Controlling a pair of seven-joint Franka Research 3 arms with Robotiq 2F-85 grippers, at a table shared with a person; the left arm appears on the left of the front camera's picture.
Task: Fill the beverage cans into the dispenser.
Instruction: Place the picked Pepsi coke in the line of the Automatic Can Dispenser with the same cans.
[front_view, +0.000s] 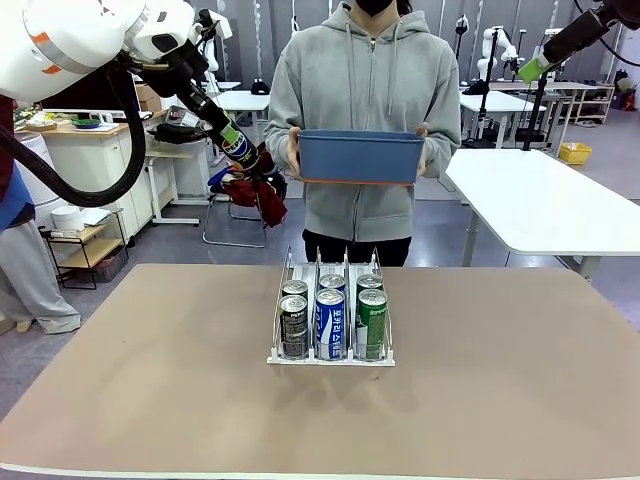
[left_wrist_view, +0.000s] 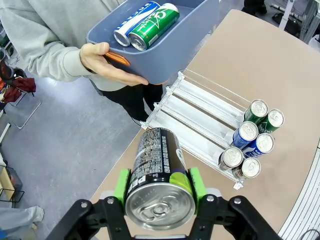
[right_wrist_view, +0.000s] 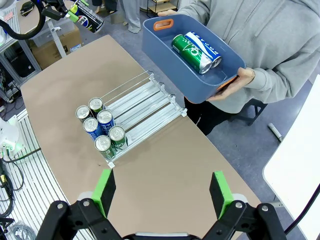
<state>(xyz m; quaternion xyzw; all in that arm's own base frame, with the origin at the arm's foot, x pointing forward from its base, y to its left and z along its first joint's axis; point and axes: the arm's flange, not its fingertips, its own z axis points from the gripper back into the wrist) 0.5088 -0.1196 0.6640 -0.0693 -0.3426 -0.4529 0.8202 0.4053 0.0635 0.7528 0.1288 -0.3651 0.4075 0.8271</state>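
"Dispenser (front_view: 330, 361) first: where have you got it?"

"On the bench (front_view: 500, 390), that big tan top, and it sits near the middle. Its low front lip faces me, and its three lanes run back toward the person (front_view: 362, 90) at the far edge."

"What's the person doing?"

"Standing there holding a blue bin (front_view: 360, 160) up off the bench, a hand (left_wrist_view: 107, 62) on each end. My wrist cameras look down into it. Two beverage cans lie on their sides in there, touching: a green can (left_wrist_view: 156, 24) and a blue-and-white can (left_wrist_view: 134, 22)."

"And your arms?"

"My left end effector (left_wrist_view: 159, 186) is up high on my left, well above the bench and well apart from the dispenser. Its green pads are clamped on a black can (left_wrist_view: 157, 155), with the silver top facing my wrist camera. My right end effector (right_wrist_view: 162, 192) hangs high on my right with its fingers spread wide over bench top, gripping nothing."

"Down to the small stuff: what's loaded?"

"Six cans stand upright at the front of the dispenser, two deep in every lane. The front row is against the lip: black Pepsi can (front_view: 294, 327) on my left, blue-and-white can (front_view: 330, 324) in the middle, green Sprite can (front_view: 371, 323) on my right. One more stands right behind each."
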